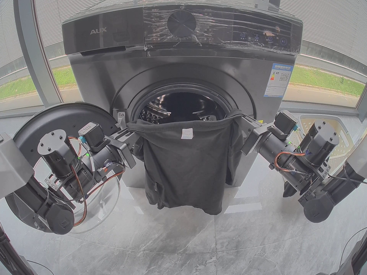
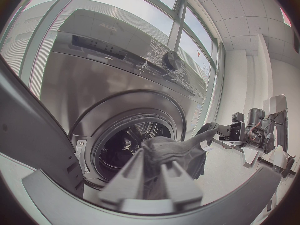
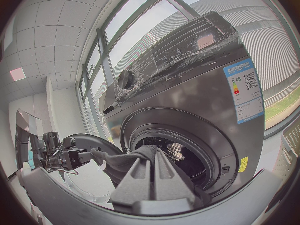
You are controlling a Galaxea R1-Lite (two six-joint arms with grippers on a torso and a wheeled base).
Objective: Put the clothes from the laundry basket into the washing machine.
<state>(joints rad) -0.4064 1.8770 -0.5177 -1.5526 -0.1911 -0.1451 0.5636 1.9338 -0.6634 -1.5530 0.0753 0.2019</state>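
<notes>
A black garment with a small white label hangs stretched between both arms, right in front of the washing machine's open drum. My left gripper is opening around the garment's left top corner; my right gripper is shut on its right top corner. The cloth's upper edge runs across the middle of the drum mouth, and the rest droops toward the floor. In the left wrist view the fingers stand apart with bunched black cloth between them. In the right wrist view the fingers clamp the cloth before the drum.
The round washer door stands swung open at the left, behind my left arm. A white laundry basket sits on the floor at the right of the machine. Pale tiled floor lies open in front. Windows surround the machine.
</notes>
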